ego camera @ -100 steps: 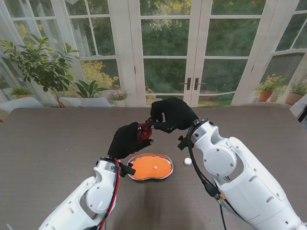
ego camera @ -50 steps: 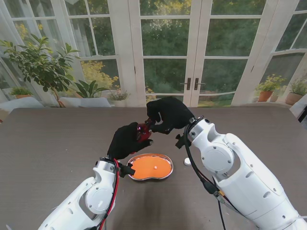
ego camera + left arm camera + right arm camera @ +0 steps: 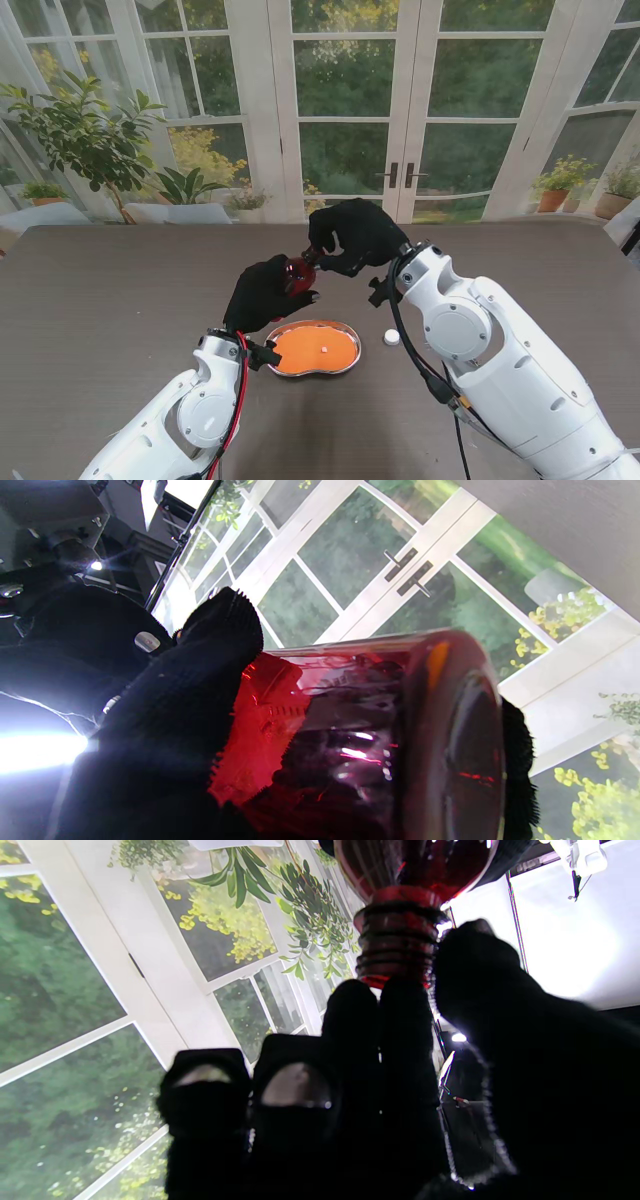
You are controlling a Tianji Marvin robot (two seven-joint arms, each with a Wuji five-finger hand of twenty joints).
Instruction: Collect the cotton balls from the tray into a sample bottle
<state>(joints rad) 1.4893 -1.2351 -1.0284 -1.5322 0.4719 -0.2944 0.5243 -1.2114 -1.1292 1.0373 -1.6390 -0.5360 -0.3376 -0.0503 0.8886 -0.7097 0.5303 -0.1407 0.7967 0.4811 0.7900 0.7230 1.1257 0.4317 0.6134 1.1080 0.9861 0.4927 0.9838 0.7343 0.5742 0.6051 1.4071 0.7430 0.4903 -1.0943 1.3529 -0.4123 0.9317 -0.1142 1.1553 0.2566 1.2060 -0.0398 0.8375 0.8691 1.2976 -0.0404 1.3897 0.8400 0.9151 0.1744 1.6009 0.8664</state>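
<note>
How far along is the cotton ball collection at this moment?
Done: the white cap lies on the table, so the bottle seems open. In hand: left hand holds the red bottle; right hand is at its neck. Left: one cotton ball sits in the tray.

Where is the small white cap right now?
In the stand view the white cap lies on the table, just right of the orange tray and beside the right arm, apart from both hands.
</note>
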